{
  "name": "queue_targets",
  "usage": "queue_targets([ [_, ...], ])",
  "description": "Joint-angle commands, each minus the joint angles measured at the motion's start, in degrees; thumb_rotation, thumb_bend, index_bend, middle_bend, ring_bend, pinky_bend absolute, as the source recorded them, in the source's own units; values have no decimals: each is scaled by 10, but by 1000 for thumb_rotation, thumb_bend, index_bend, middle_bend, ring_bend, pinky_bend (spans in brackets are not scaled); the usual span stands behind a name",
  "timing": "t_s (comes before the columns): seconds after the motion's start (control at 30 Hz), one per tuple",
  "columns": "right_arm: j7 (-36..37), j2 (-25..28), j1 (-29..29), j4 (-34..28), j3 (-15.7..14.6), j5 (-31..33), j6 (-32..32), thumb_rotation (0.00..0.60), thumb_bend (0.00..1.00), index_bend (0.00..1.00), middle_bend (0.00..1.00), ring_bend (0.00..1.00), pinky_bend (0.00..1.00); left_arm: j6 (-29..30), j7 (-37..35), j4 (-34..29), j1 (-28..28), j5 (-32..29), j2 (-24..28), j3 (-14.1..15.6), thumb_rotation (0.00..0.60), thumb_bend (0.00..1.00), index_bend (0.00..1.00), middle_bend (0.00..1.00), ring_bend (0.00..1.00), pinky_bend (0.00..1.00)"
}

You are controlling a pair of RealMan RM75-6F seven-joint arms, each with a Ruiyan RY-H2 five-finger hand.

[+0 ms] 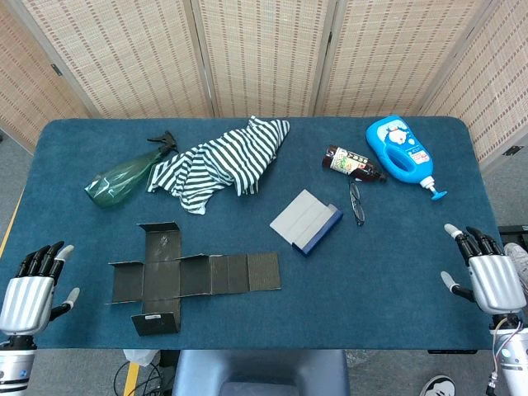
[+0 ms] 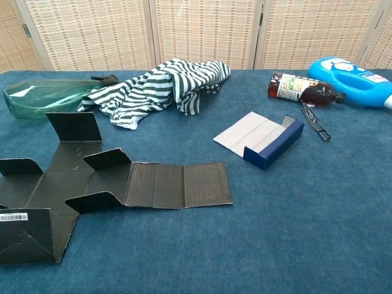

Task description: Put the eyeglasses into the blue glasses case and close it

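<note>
The blue glasses case (image 1: pixel 306 221) (image 2: pixel 260 136) lies open at mid-table, its grey lid flap spread flat to the left. Dark-framed eyeglasses (image 1: pixel 356 203) (image 2: pixel 315 121) lie folded on the cloth just right of the case, apart from it. My left hand (image 1: pixel 30 285) hovers at the table's near left edge, fingers apart, holding nothing. My right hand (image 1: pixel 487 272) sits at the near right edge, also empty with fingers apart. Neither hand shows in the chest view.
A flattened black cardboard box (image 1: pixel 177 275) (image 2: pixel 92 184) lies front left. A striped cloth (image 1: pixel 223 161) (image 2: pixel 162 86) and green spray bottle (image 1: pixel 124 175) (image 2: pixel 43 98) sit at the back left. A brown bottle (image 1: pixel 353 162) (image 2: pixel 300 89) and blue detergent bottle (image 1: pixel 403 153) (image 2: pixel 355 73) lie behind the eyeglasses.
</note>
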Motion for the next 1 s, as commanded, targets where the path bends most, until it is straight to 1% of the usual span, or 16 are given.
queue_targets([
  [0.03,0,-2,1,2,0,2,-1,600,270,101,228,169,191,-1,4,-1,0,-3,-2,0,600,320,167,140,148,188],
  [0.4,0,0,-4,-2,-4,-1,9,600,271,102,238,178,191,3,2,-4,1,2,-2,1,600,319,167,140,149,188],
  [0.57,-5,0,-21,-10,-9,4,27,600,271,102,259,191,209,8,-9,-3,4,8,4,3,600,320,167,140,149,188],
  [0.67,-10,1,-27,-16,-10,5,35,600,271,102,285,220,225,10,-17,-2,5,10,7,4,600,320,167,140,148,189],
  [0.73,-22,0,-26,-22,-7,6,37,600,272,109,323,253,238,12,-21,-2,6,14,8,5,600,319,167,140,148,188],
  [0.77,-31,-3,-24,-25,-5,5,38,600,272,123,361,279,240,14,-23,-2,7,16,9,5,600,319,167,140,149,188],
  [0.83,-48,-7,-16,-30,-2,2,31,600,271,154,471,363,272,18,-28,-1,8,20,9,6,600,319,167,140,149,188],
  [0.9,-62,-8,-3,-37,0,3,13,600,271,161,542,455,358,22,-32,1,10,23,9,7,600,320,167,140,149,189],
  [0.97,-76,-7,12,-43,3,4,-9,600,271,164,620,574,491,25,-34,1,12,23,10,7,600,319,167,140,149,188],
  [1.0,-86,-5,23,-48,6,7,-25,600,273,166,657,628,538,28,-36,1,14,24,12,7,600,319,167,140,149,188],
])
